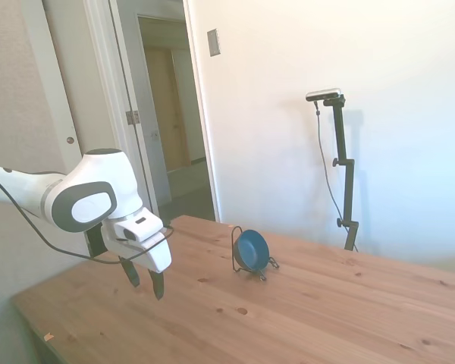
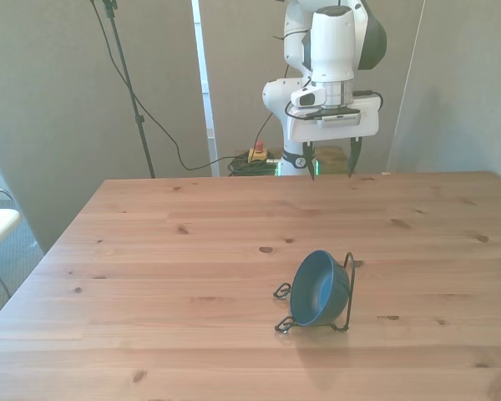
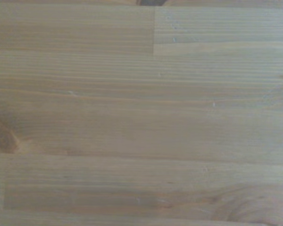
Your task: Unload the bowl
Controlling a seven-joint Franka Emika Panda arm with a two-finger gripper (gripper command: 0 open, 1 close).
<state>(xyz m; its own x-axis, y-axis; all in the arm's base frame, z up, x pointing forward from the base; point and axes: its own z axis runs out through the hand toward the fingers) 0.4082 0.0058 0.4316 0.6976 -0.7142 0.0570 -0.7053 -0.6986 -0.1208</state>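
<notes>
Pale walls and an open doorway back a wooden tabletop (image 2: 150, 251), which the wrist view shows only as bare planks. On it the bowl (image 2: 319, 288) stands on edge, propped in a thin black wire rack (image 2: 347, 292), hollow side toward the front view's left. It looks rigid, light and smooth-glazed, so probably slippery and breakable if dropped; the exposed upper rim seems the best place to pinch, one finger inside the hollow and one behind, then lift clear of the wire. The light rack may tip or drag along with it. The hand (image 2: 332, 159) hangs empty above the tabletop's far edge, fingers apart, well away from the bowl.
</notes>
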